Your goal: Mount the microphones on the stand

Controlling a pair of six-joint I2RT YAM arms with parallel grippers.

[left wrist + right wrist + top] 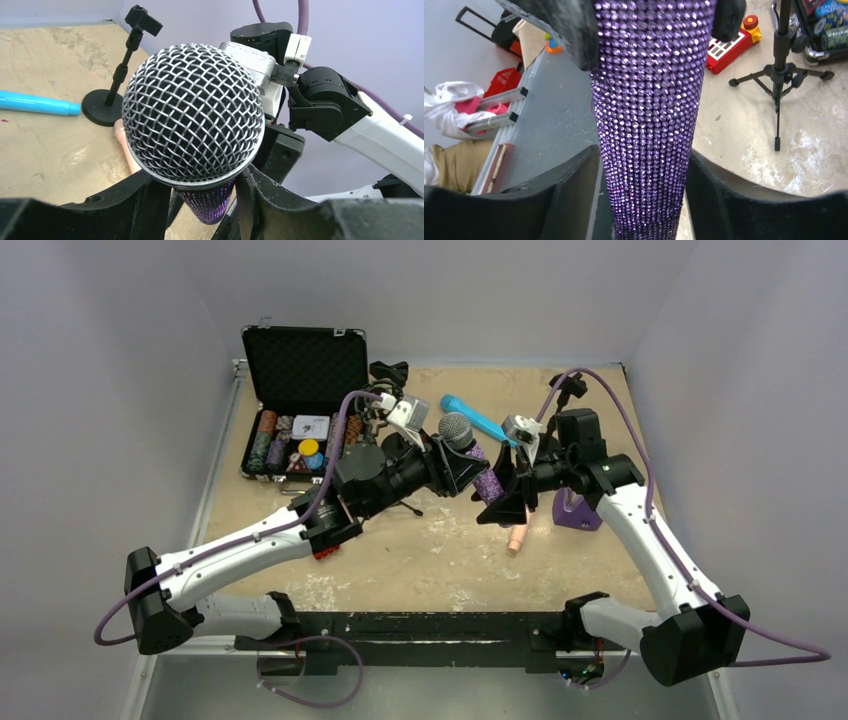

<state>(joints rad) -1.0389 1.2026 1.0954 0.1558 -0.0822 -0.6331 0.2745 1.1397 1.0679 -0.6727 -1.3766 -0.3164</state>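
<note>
Sandy tabletop [420,560]: left pincer [202,200] clamps purple microphone [192,112], right pincer [644,190] flanks it, grip unclear; blue microphone [478,418], poker-chip case [305,365] behind.

The left arm [230,545] and right arm [650,540] share one build: white link shells between black joint housings. A purple cable [303,12] runs along each arm. A white cable tie [406,119] sits on the right arm's shell. Each wrist carries a silver-grey camera block [250,62]. The left gripper [205,187] and right gripper [644,165] have matte black fingers [569,200].

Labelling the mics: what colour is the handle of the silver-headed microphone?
Glittery purple, in rows of sparkling studs; the handle shows best in the right wrist view.
</note>
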